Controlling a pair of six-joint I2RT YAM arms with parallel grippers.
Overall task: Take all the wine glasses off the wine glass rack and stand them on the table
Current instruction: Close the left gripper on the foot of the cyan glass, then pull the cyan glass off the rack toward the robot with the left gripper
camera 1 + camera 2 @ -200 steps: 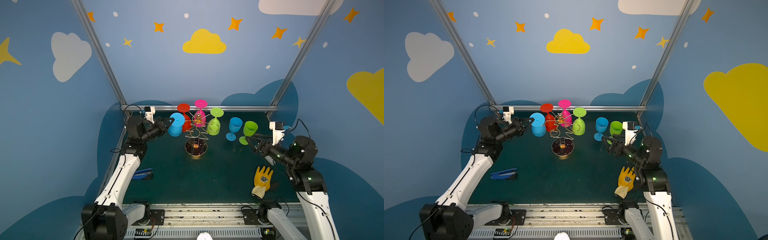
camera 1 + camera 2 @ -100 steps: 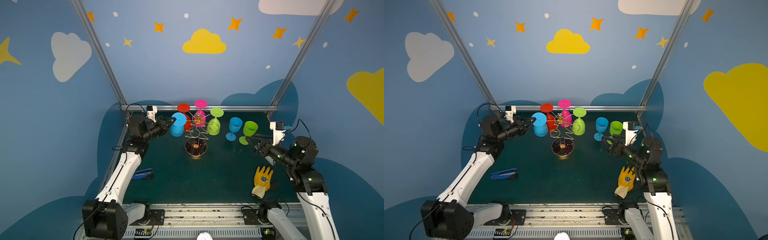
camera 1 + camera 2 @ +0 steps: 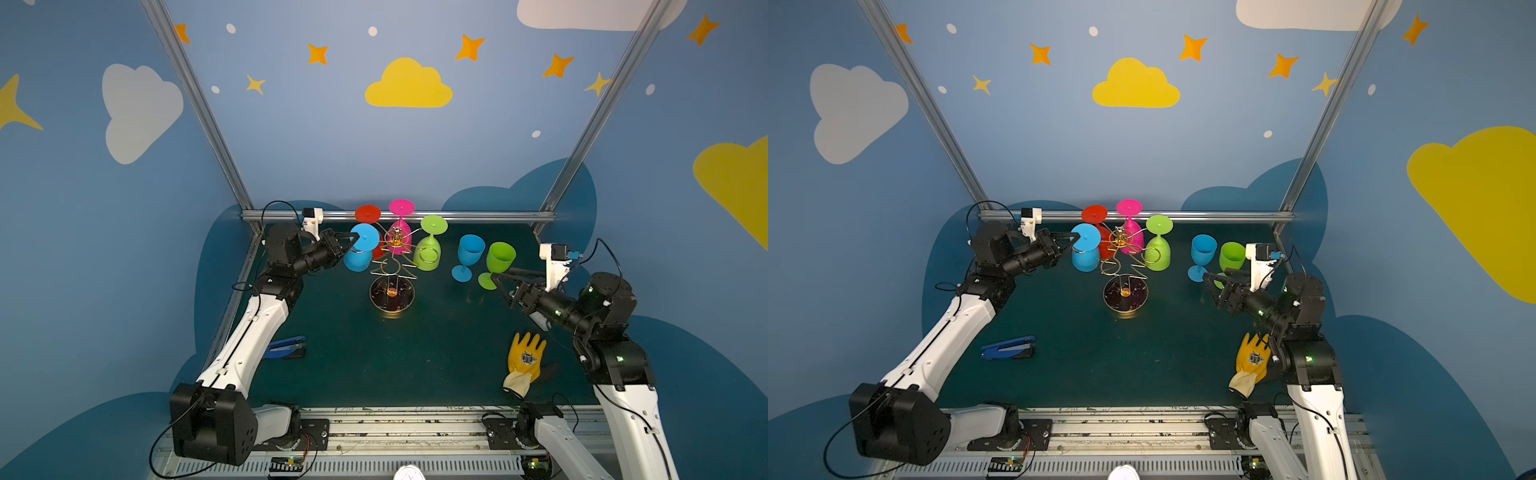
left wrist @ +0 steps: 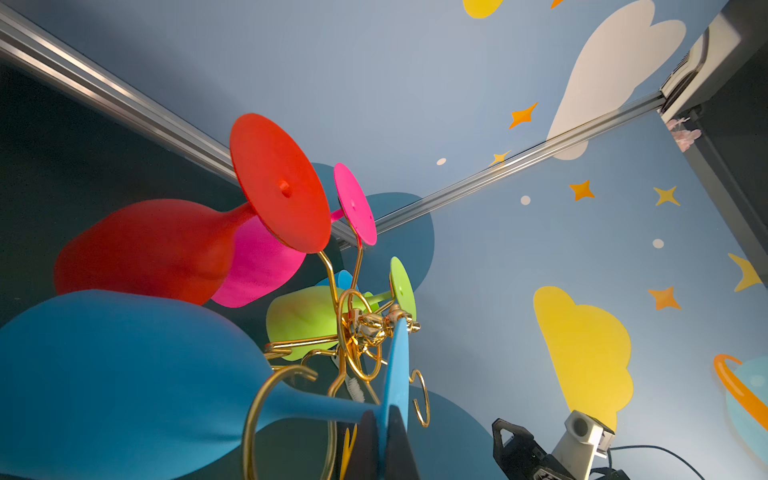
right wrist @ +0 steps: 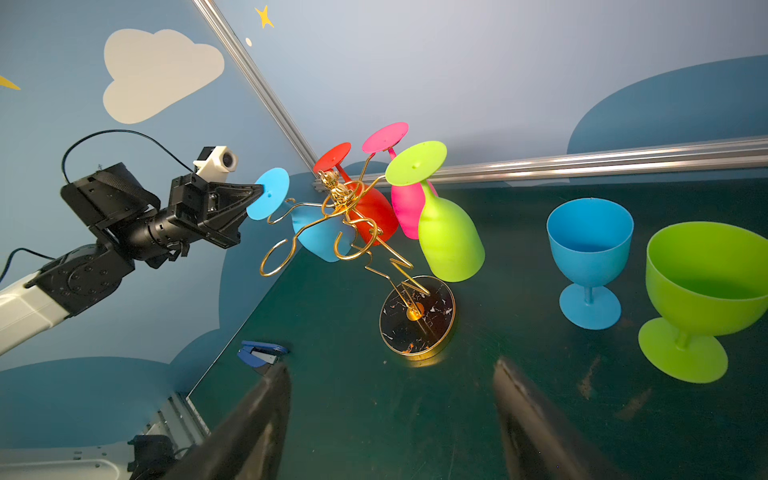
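Observation:
The gold wire wine glass rack [image 3: 392,296] [image 3: 1125,298] [image 5: 417,320] stands mid-table on its round dark base. Upside down on its arms hang a blue wine glass [image 3: 358,257] [image 3: 1085,257] [image 4: 124,365], a red one [image 4: 158,245], a pink one [image 3: 401,239] and a green one [image 3: 430,253]. My left gripper [image 3: 353,239] [image 3: 1076,239] [image 4: 388,415] is shut on the rim of the blue glass's foot disc [image 5: 268,193]; the blue stem still runs through a gold loop. My right gripper [image 3: 498,282] [image 3: 1210,283] [image 5: 390,370] hangs open and empty, low at the right.
An upright blue glass [image 3: 469,254] [image 5: 589,245] and an upright green glass [image 3: 498,259] [image 5: 706,270] stand right of the rack, just beyond the right gripper. A yellow glove [image 3: 525,361] lies front right, a blue stapler [image 3: 286,347] front left. The back rail runs close behind the rack.
My left gripper has shifted slightly to the right, toward the rack, with the blue glass's foot in it. The right arm has not moved.

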